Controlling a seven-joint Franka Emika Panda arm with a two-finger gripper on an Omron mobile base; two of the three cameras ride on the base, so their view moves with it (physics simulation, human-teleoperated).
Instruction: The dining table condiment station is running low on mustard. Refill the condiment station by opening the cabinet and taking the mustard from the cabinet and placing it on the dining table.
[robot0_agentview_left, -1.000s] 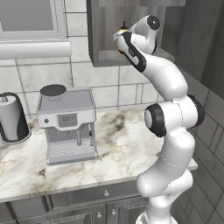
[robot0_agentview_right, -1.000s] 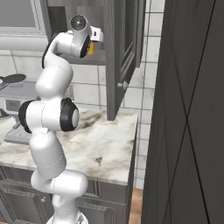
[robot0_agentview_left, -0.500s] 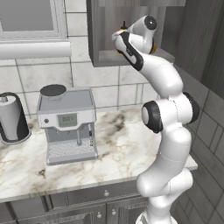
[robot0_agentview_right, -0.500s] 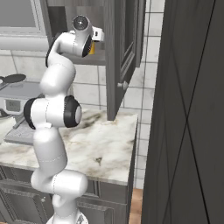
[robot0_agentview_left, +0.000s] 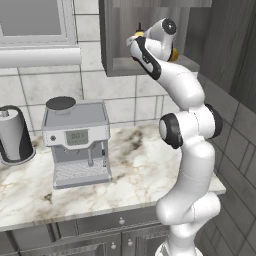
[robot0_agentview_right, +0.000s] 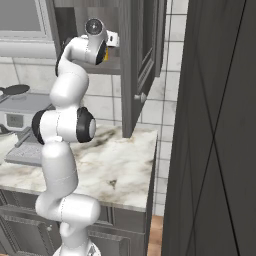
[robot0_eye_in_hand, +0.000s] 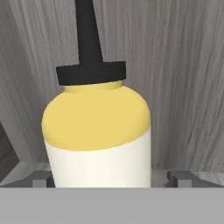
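The mustard (robot0_eye_in_hand: 98, 131), a yellow squeeze bottle with a paler body and a dark pointed nozzle, stands upright on the shelf of the open cabinet (robot0_agentview_left: 120, 50). It is very close in the hand view. My gripper (robot0_eye_in_hand: 111, 178) is open, with one fingertip on each side of the bottle's lower body and apart from it. In the left base view the nozzle and yellow shoulder of the mustard (robot0_agentview_left: 138, 32) peek out above my hand inside the cabinet. The cabinet door (robot0_agentview_right: 134, 65) is swung open to the right. The dining table is out of view.
Below the cabinet runs a marbled wall counter (robot0_agentview_left: 140, 170) with a grey coffee machine (robot0_agentview_left: 77, 142) and a paper towel holder (robot0_agentview_left: 12, 135). A tall dark panel (robot0_agentview_right: 215, 125) closes off the right. Another bit of yellow (robot0_agentview_left: 173, 54) shows behind my wrist.
My arm has straightened a little and shifted slightly left at the cabinet opening. The jaws have stayed open and the mustard has not moved.
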